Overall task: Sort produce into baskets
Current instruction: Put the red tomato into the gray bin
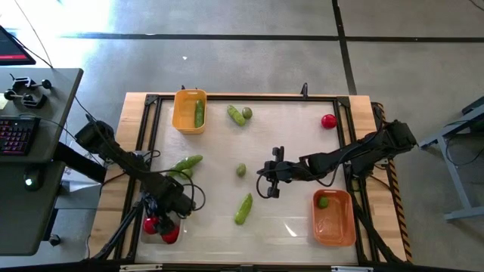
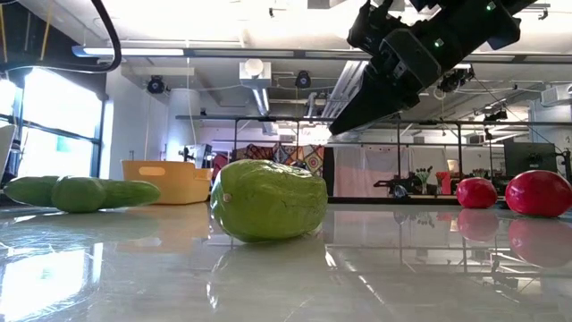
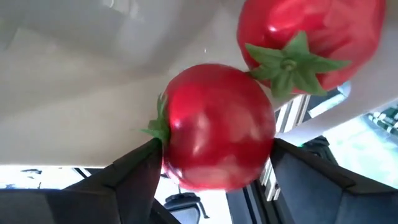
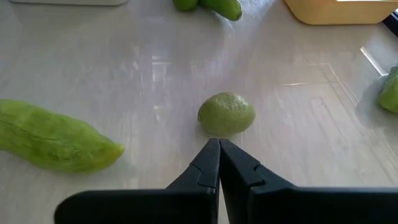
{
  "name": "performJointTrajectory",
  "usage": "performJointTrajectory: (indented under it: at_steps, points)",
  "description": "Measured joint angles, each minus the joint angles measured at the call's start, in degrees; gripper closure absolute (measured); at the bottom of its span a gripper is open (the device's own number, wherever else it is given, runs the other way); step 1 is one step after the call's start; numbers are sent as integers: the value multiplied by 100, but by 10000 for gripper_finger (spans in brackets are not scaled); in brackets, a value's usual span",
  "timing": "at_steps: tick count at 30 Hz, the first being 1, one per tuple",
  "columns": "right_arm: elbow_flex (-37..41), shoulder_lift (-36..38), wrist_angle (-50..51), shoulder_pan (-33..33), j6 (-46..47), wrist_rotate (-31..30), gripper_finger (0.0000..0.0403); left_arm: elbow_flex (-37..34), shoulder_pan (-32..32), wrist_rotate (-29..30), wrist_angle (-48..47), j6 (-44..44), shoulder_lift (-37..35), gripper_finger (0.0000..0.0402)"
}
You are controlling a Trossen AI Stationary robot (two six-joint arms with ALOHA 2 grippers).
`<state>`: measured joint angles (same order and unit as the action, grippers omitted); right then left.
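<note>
Two glossy red plastic tomatoes sit at the near left corner of the pale bench (image 1: 212, 189), under the left gripper (image 1: 162, 227). In the left wrist view one tomato (image 3: 217, 127) lies between the spread dark fingers (image 3: 134, 171); the jaws look released around it rather than clamping, and the second tomato (image 3: 311, 37) rests just beyond. They seem to be gathered inside a clear see-through bin, though its walls are too faint to be sure.

Farther right, the right gripper (image 1: 269, 181) hovers mid-bench with its jaws clenched on nothing, its tips aimed at a small round green lime (image 4: 226, 114) lying on the surface just ahead. That lime probably belongs with the one already in the darker orange bin (image 1: 333, 219) at the near right. A long green cucumber (image 1: 199, 113) lies in the yellow-orange bin (image 1: 189, 111) at the far left, so each bin appears reserved for one kind. A third tomato (image 1: 328, 121) waits at the far right, and loose cucumbers remain scattered.
</note>
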<state>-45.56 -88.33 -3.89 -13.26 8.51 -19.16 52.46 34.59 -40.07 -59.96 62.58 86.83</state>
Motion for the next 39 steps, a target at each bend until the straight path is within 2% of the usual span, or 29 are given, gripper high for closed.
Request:
performJointTrajectory:
  at_steps: [12,14,18,23,28,32,39]
  points:
    - [0,0,29,0,0,-9,403,158,-7,-143,-21,-1105,-2,116]
    - [0,0,33,0,0,-7,403,158,-7,9,-22,-1351,-2,119]
    - [0,0,51,0,-2,-6,403,160,-58,718,-33,-1918,-7,134]
    - [0,0,49,0,-2,-2,403,160,-179,1473,-20,-2667,-7,175]
    - [0,0,48,0,-2,7,403,160,-279,1589,-49,-3139,-7,233]
    - [0,0,49,0,3,7,403,160,-286,1946,-56,-3422,-7,283]
    - [0,0,49,0,40,7,403,160,-286,2032,-52,-3523,-7,354]
